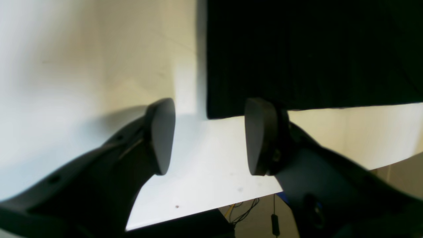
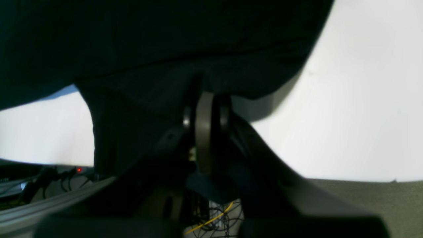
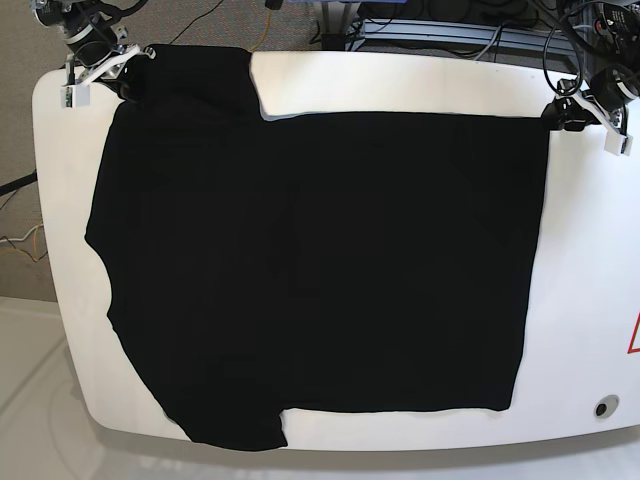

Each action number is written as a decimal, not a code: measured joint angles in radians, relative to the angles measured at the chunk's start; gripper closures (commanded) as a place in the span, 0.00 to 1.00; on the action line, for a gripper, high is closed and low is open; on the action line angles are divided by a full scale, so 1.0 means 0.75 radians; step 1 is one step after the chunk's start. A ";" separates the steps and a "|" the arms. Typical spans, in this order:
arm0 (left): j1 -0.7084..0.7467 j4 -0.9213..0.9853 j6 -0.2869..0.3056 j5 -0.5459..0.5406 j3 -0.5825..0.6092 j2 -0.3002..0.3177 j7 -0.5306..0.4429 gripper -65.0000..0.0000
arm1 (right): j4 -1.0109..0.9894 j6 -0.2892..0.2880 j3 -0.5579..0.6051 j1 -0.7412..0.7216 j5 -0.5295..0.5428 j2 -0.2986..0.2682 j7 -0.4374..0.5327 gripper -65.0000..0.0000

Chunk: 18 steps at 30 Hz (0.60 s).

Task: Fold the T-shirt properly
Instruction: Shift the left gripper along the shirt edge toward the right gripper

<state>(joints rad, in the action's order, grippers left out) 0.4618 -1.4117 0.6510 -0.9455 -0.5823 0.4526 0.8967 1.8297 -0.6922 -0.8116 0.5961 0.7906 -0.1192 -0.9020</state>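
Note:
The black T-shirt point(image 3: 330, 260) lies spread flat over the white table point(image 3: 400, 85). One sleeve reaches the far left corner in the base view and the other the near left edge. My right gripper point(image 3: 125, 75) is at that far left sleeve. In the right wrist view it point(image 2: 205, 99) is shut on a fold of the black cloth point(image 2: 148, 33). My left gripper point(image 3: 560, 115) is at the shirt's far right corner. In the left wrist view it point(image 1: 211, 132) is open and empty, with the shirt's corner point(image 1: 297, 53) just beyond its fingertips point(image 1: 162, 135).
Cables and rails point(image 3: 450, 30) run behind the table's far edge. A red mark point(image 3: 633, 335) and a small round hole point(image 3: 601, 408) are near the table's right edge. Bare table point(image 1: 205, 172) lies under my left gripper. Carpet floor point(image 2: 396, 205) shows beyond the edge.

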 measured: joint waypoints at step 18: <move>-0.021 0.051 -0.023 -0.033 0.119 0.016 -0.080 0.52 | 0.000 0.001 -0.004 -0.004 -0.001 0.001 0.000 1.00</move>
<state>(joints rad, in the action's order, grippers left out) 0.4458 -1.3731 0.6334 -0.9699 -0.4934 0.4644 0.8368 1.8297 -0.6918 -0.8143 0.5934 0.7898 -0.1188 -0.9020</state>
